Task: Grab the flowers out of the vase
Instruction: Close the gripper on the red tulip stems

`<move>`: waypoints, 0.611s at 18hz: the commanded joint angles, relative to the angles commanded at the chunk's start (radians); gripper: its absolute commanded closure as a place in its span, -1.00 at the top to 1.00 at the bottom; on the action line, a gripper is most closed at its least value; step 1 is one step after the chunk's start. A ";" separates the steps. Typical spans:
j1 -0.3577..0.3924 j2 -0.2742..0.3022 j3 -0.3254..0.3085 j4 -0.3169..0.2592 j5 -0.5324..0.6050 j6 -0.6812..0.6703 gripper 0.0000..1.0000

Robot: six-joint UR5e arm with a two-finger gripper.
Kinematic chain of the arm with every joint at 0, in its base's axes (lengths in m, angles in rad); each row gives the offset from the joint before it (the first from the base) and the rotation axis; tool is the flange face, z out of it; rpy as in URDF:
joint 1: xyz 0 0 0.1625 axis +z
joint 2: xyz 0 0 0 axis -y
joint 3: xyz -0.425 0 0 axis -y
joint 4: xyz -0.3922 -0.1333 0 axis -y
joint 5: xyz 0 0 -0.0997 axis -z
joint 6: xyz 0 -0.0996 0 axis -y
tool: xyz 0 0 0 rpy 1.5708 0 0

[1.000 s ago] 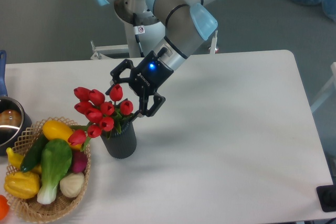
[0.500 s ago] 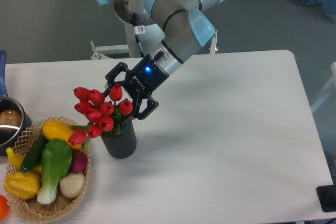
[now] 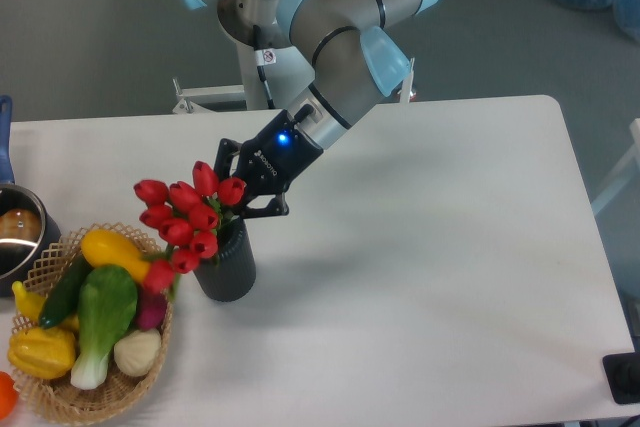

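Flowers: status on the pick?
Pincer closed in on the flowers, grip not confirmable. Stems sit in the vase, not lifted out. Wicker basket close beside the vase; nothing blocking above.

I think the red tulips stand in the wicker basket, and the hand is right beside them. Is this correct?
Not quite. In the camera view the red tulips stand in the dark ribbed vase, not the wicker basket. The hand is indeed right beside them.

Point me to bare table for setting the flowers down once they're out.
Free: the whole table right of the vase to the far edge, and the front strip below it. Crowded: the left, where basket, pot, flowers and gripper cluster.
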 joint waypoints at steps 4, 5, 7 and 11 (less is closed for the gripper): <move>0.006 0.008 0.020 0.000 -0.043 -0.008 -1.00; 0.006 0.008 0.026 -0.002 -0.051 -0.009 -1.00; 0.008 0.008 0.035 -0.003 -0.058 -0.024 -1.00; 0.017 0.015 0.037 -0.003 -0.092 -0.031 -1.00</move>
